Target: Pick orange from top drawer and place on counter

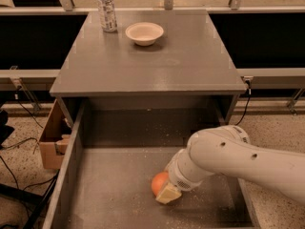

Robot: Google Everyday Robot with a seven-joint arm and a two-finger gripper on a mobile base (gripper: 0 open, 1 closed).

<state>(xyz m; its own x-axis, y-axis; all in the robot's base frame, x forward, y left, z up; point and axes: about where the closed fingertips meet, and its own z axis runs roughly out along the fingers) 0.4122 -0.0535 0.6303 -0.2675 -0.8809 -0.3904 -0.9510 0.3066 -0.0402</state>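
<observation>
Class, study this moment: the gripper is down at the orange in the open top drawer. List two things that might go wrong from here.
1. The round orange could roll away from the gripper, which sits low in the top drawer by it.
2. On the lift, the arm might clip the counter edge overhanging the drawer's rear.

Speckled floor (271, 128) on both sides; a cardboard box (47, 140) and black cables (16, 144) lie at left. Dark panels (38, 37) and a metal rail (269, 73) run behind. The claw (165, 191) is low at front centre.
</observation>
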